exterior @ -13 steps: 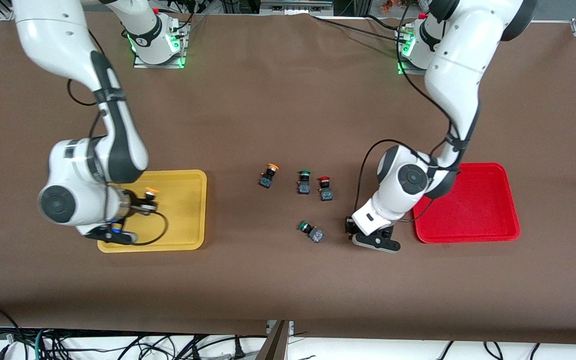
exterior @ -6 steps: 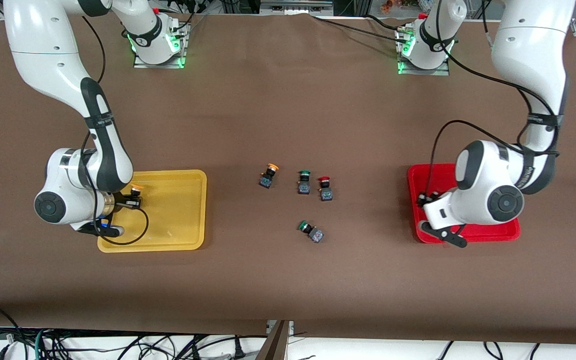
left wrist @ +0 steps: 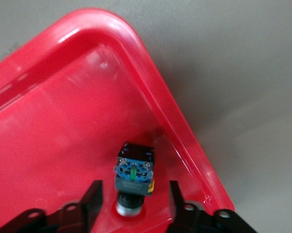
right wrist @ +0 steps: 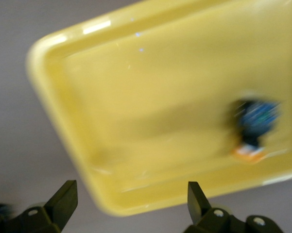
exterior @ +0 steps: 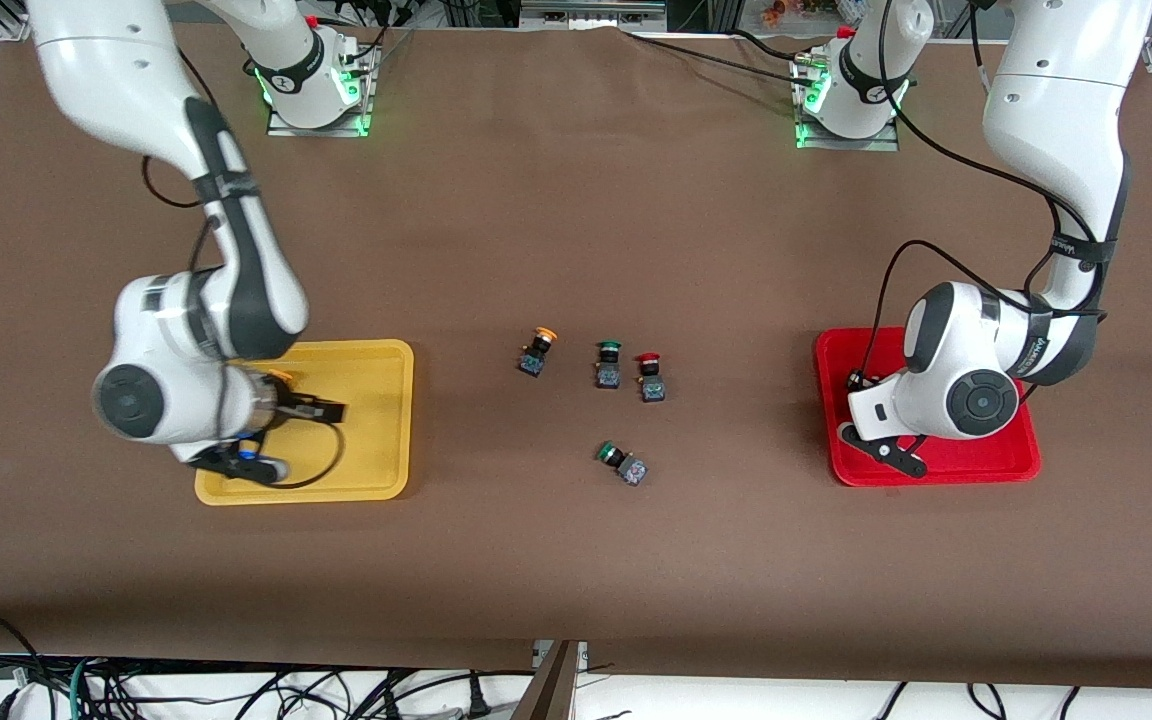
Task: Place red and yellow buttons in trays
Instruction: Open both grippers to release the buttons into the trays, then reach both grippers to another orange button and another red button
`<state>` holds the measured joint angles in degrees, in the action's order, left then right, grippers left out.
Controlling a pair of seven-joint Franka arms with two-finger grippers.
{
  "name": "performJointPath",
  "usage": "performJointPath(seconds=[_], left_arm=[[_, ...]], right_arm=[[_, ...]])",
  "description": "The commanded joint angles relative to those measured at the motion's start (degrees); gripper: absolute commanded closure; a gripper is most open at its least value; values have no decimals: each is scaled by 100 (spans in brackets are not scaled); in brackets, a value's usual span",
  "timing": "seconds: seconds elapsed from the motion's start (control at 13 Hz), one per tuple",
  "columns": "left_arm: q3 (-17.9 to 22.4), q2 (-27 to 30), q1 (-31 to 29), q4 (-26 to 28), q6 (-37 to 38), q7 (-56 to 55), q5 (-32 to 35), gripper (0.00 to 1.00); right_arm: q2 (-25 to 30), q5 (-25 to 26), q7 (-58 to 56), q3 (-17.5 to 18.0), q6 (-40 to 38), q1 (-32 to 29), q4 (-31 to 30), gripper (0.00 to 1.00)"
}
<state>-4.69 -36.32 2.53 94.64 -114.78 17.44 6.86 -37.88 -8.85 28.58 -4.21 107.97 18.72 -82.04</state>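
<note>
The red tray (exterior: pixel 936 465) lies at the left arm's end, the yellow tray (exterior: pixel 376 420) at the right arm's end. My left gripper (exterior: pixel 854 382) is low over the red tray (left wrist: pixel 48 121). It shows open in the left wrist view (left wrist: pixel 134 196), its jaws apart on either side of a button (left wrist: pixel 134 172) lying in the tray. My right gripper (exterior: pixel 321 409) is open and empty (right wrist: pixel 130 204) over the yellow tray (right wrist: pixel 150 97). A yellow button (right wrist: pixel 255 124) lies in that tray and shows by the arm in the front view (exterior: pixel 277 376).
Mid-table stand a yellow button (exterior: pixel 538 351), a green-capped switch (exterior: pixel 608 364) and a red button (exterior: pixel 650 376) in a row. Another green-capped switch (exterior: pixel 621 462) lies nearer the front camera. The brown table (exterior: pixel 576 560) spreads around both trays.
The left arm carried its gripper from mid-table to the red tray, where a button now lies between open jaws. The right gripper let go of the yellow button and drew away from it.
</note>
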Motion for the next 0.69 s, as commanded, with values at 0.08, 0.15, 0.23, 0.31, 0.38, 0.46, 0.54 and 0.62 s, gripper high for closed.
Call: performJointPath(seconds=[0.08, 0.15, 0.23, 0.31, 0.38, 0.46, 0.54, 0.62], left_arm=[[-171, 494, 72, 143, 0, -466, -52, 0], [-390, 546, 107, 125, -26, -1043, -349, 0], [-636, 538, 125, 90, -140, -1919, -509, 0], [-821, 469, 212, 29, -384, -2624, -545, 0], [-884, 372, 352, 28, -700, -3179, -563, 0], [-885, 319, 519, 28, -964, -3707, -563, 0], [-885, 231, 704, 20, -1254, -4217, -572, 0], [-885, 109, 914, 20, -1562, -4727, -572, 0]], right_arm=[[-421, -247, 2236, 131, 951, 1044, 65, 0], [-552, -266, 2518, 140, 1233, 1307, 65, 0], [-667, -266, 2738, 140, 1462, 1484, 65, 0], [-738, -266, 2889, 140, 1621, 1633, 56, 0], [-808, -266, 2907, 140, 1674, 1748, 56, 0], [-870, -266, 2899, 140, 1675, 1828, 56, 0], [-905, -266, 2899, 140, 1684, 1889, 56, 0], [-957, -275, 2899, 140, 1684, 1968, 56, 0]])
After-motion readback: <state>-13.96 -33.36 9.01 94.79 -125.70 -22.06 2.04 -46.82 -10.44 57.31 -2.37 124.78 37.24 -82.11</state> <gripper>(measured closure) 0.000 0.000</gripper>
